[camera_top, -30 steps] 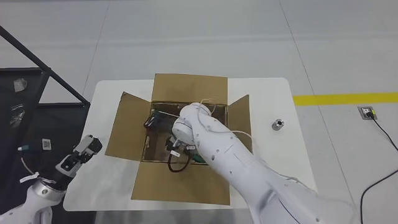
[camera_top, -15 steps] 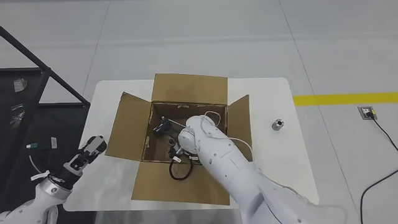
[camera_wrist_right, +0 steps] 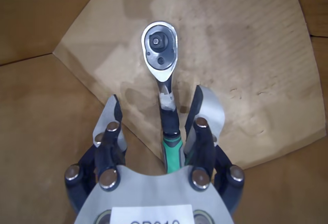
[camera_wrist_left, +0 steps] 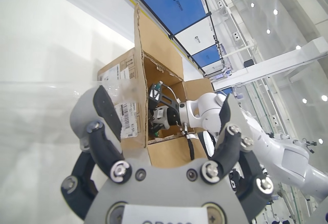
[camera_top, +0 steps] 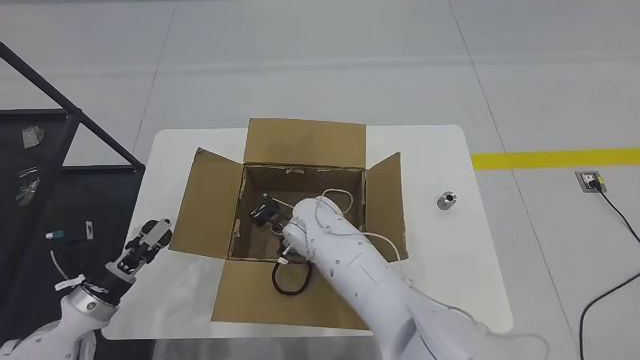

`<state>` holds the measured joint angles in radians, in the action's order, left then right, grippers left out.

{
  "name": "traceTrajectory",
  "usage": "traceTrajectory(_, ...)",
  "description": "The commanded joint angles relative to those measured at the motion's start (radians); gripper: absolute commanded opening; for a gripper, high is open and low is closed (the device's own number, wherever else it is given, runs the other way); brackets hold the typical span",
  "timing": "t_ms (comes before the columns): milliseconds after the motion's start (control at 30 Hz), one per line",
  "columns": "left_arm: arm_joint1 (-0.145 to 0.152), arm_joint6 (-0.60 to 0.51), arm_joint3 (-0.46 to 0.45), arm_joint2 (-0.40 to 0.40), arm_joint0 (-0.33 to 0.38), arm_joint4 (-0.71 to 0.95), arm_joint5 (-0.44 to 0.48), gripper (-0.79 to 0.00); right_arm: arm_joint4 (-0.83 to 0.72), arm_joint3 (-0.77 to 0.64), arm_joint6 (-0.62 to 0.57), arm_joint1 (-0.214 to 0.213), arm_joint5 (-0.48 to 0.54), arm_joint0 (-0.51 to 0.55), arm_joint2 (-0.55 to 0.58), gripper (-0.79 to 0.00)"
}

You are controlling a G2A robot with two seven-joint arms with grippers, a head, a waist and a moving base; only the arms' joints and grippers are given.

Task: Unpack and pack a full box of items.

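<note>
The cardboard box [camera_top: 305, 145] stands open in the middle of the tabletop [camera_top: 440, 270], all four flaps folded out. One small round metal part [camera_top: 446, 200] lies on the tabletop outside the box, near the right edge and well apart from the right flap. So at least one item is out of the box.

The right arm reaches down into the box. Its end effector [camera_wrist_right: 156, 93] has its fingers apart and straddles the dark neck of a ratchet wrench [camera_wrist_right: 159, 49]. A gap shows on either side, so nothing is clamped. The wrench lies flat on the box floor with its chrome head pointing away from the wrist and its green grip running back under the palm. The cardboard around it looks bare, though the arm hides much of the interior from above, so other items may lie unseen.

The left end effector [camera_wrist_left: 162, 97] hangs over the near-left part of the tabletop, just outside the left flap. Its fingers are spread and it holds nothing.

My reading is that the job is partway through. The wrench is in the box, the metal part is out, and no flap is closed. Whichever half is under way, the flaps remain to be dealt with, and the two items are not yet in the same place.
</note>
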<state>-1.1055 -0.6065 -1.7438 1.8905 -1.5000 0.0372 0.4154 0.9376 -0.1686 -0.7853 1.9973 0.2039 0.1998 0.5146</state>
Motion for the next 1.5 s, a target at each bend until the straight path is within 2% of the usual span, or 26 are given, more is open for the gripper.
traceTrajectory(0, 0.001, 0.003, 0.001, 0.0, -0.002, 0.004, 0.003, 0.0, 0.011, 0.002, 0.008, 0.002, -0.019, 0.003, -0.003, -0.345)
traceTrajectory(67, 0.001, 0.004, -0.001, 0.002, -0.004, 0.018, 0.016, 0.0, 0.022, 0.004, 0.015, 0.002, -0.037, 0.005, -0.005, -0.394)
traceTrajectory(200, 0.003, 0.006, -0.003, 0.012, -0.014, 0.046, 0.046, 0.0, 0.029, 0.007, 0.031, 0.002, -0.051, 0.008, -0.004, -0.4)
traceTrajectory(400, 0.008, -0.011, 0.007, 0.019, -0.006, 0.057, 0.037, 0.0, 0.037, 0.007, 0.039, 0.002, -0.042, 0.015, -0.002, -0.409)
traceTrajectory(500, 0.011, -0.021, 0.017, 0.014, 0.007, 0.056, 0.036, 0.0, 0.04, 0.007, 0.045, 0.002, -0.06, 0.018, 0.0, -0.533)
traceTrajectory(833, 0.019, -0.048, 0.043, 0.018, 0.025, 0.078, 0.047, 0.0, 0.053, 0.019, 0.077, 0.0, -0.154, 0.001, 0.01, -0.696)
traceTrajectory(1033, 0.023, -0.05, 0.046, 0.017, 0.031, 0.081, 0.047, 0.0, 0.047, 0.033, 0.071, -0.008, -0.171, -0.023, 0.024, -0.677)
traceTrajectory(1233, 0.026, -0.041, 0.045, 0.015, 0.03, 0.08, 0.046, 0.0, 0.041, 0.042, 0.045, -0.018, -0.176, -0.03, 0.035, -0.585)
traceTrajectory(1333, 0.027, -0.036, 0.044, 0.013, 0.03, 0.081, 0.045, 0.0, 0.039, 0.044, 0.031, -0.023, -0.175, -0.029, 0.04, -0.514)
traceTrajectory(1467, 0.027, -0.035, 0.044, 0.013, 0.029, 0.079, 0.044, 0.0, 0.041, 0.042, 0.031, -0.025, -0.175, -0.027, 0.041, -0.514)
